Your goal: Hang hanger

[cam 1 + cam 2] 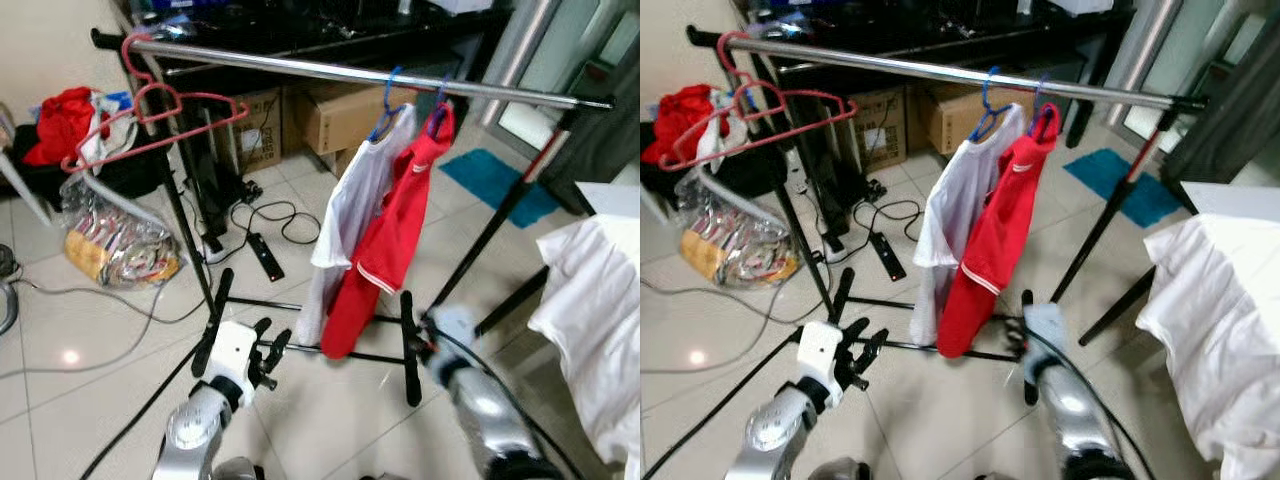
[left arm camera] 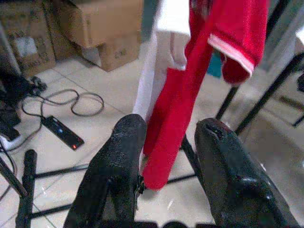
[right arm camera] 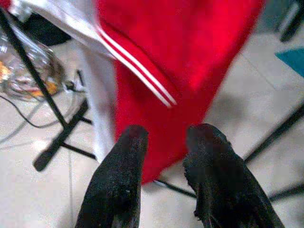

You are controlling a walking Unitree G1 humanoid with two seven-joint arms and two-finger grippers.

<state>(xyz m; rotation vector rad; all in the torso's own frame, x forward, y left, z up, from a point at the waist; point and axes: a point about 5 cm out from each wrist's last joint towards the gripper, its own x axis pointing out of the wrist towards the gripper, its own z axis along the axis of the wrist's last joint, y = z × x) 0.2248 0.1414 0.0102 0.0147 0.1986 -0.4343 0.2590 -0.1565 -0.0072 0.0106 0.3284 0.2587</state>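
A silver clothes rail (image 1: 330,70) runs across the scene. One empty pink hanger hangs at its left end. Near the middle, a white shirt (image 1: 350,210) and a red shirt (image 1: 395,230) each hang on a blue hanger (image 1: 385,110). My left gripper (image 1: 272,345) is held low above the floor, below and left of the shirts; in the left wrist view (image 2: 173,126) it is open with nothing between the fingers. My right gripper (image 1: 442,328) is blurred, low and just right of the red shirt (image 3: 190,57); in the right wrist view (image 3: 166,133) it is open and holds nothing.
The rack's black feet (image 1: 408,345) and slanted legs (image 1: 500,220) stand on the tiled floor. A power strip (image 1: 265,255) with cables, a bag of clutter (image 1: 115,245) and cardboard boxes (image 1: 340,115) lie behind the rack. White bedding (image 1: 595,300) is at the right.
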